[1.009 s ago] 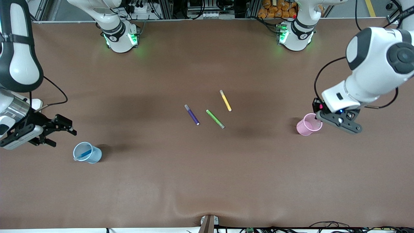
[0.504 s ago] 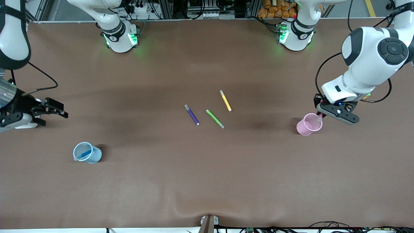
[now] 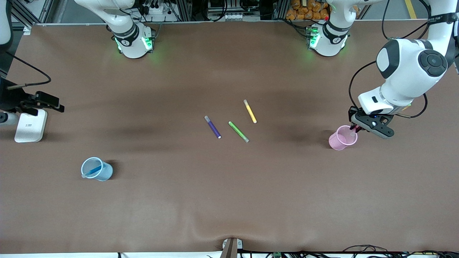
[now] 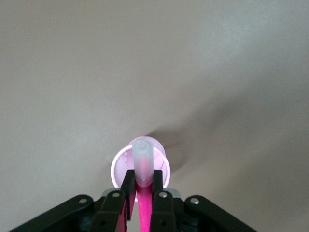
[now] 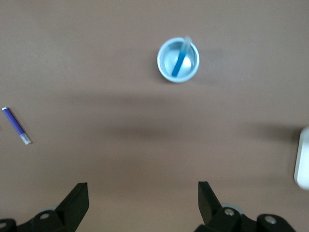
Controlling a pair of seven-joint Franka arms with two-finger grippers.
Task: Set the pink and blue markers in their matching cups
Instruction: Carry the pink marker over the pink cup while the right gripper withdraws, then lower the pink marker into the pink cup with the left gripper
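Pink marker (image 4: 143, 164) is clamped between the left pincer's (image 4: 141, 186) fingers, long axis near upright, pale cap end down, and that cap sits right over the mouth of the pink cup (image 3: 342, 138); in the left wrist view the cap lines up roughly with the cup's centre, so the coming move looks like a plain release or short descent. Whether the cap tip is already below the rim, can't tell. Marker is slim, magenta body, translucent greyish cap; cup is small, pale pink, translucent, standing upright on the table (image 3: 229, 200) toward the left arm's end. Blue marker (image 3: 94, 170) already leans inside the blue cup (image 3: 96, 169), toward the right arm's end, nearer the front camera than the loose markers. Right pincer (image 5: 144, 203) is spread wide, holding nothing, still moving high above the table near a white block at the table edge. Purple (image 3: 213, 127), green (image 3: 239, 132) and yellow (image 3: 250, 111) markers lie flat mid-table, well apart from both cups. Risk judged: a tilted drop could tip the light cup.
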